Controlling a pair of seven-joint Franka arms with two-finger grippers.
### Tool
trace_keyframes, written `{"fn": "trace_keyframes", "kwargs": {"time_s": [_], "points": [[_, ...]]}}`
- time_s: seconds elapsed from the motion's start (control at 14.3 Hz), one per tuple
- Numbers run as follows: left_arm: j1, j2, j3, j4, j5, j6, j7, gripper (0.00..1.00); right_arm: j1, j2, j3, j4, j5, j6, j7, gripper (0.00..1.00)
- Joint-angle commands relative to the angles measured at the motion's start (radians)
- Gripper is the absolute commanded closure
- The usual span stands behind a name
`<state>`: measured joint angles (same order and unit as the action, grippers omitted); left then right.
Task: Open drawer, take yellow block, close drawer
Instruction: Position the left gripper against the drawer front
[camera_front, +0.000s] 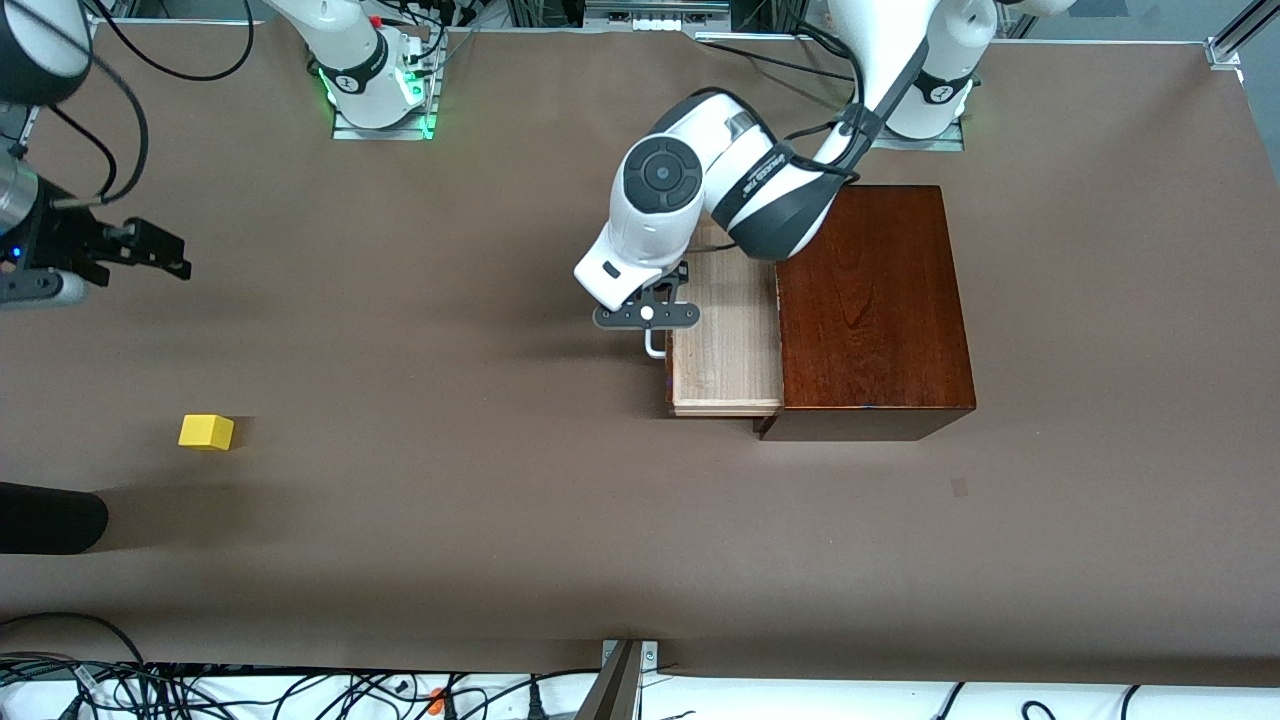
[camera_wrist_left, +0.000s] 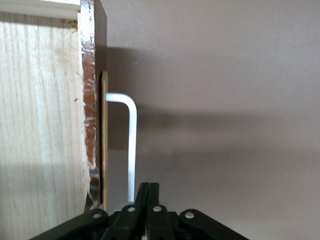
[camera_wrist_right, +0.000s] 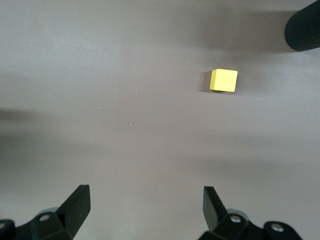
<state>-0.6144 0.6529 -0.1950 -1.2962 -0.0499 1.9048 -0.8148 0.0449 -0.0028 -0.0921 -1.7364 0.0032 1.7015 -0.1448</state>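
The dark wooden box (camera_front: 870, 310) has its drawer (camera_front: 725, 340) pulled partway out toward the right arm's end of the table, and the pale inside that shows is bare. My left gripper (camera_front: 650, 335) hangs just in front of the drawer front, shut with its fingers (camera_wrist_left: 148, 192) pressed together. It sits right beside the white bar handle (camera_wrist_left: 132, 145), with nothing between the fingers. The yellow block (camera_front: 206, 432) lies on the table near the right arm's end. My right gripper (camera_wrist_right: 145, 197) is open above the bare table, and the yellow block (camera_wrist_right: 223, 80) lies ahead of it.
A black rounded object (camera_front: 50, 520) pokes in over the table edge at the right arm's end, nearer to the front camera than the yellow block. It shows again as the black object (camera_wrist_right: 302, 30) in the right wrist view. Brown table (camera_front: 450, 330) stretches between block and drawer.
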Motion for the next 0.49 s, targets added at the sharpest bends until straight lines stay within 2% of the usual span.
{"fn": "trace_keyframes", "kwargs": {"time_s": [0.0, 0.14, 0.28, 0.42], "points": [[-0.013, 0.027, 0.016, 0.046, 0.074, -0.009, 0.040, 1.00, -0.080, -0.060, 0.090, -0.029, -0.015, -0.057, 0.024, 0.00], [-0.008, 0.024, 0.016, 0.045, 0.094, -0.016, 0.060, 1.00, -0.080, -0.066, 0.091, -0.003, -0.015, -0.127, 0.079, 0.00], [-0.008, 0.025, 0.017, 0.041, 0.099, -0.018, 0.063, 1.00, -0.080, -0.066, 0.091, 0.012, -0.015, -0.143, 0.079, 0.00], [-0.011, 0.028, 0.014, 0.040, 0.158, -0.018, 0.063, 1.00, -0.080, -0.066, 0.089, 0.023, -0.015, -0.145, 0.079, 0.00]]}}
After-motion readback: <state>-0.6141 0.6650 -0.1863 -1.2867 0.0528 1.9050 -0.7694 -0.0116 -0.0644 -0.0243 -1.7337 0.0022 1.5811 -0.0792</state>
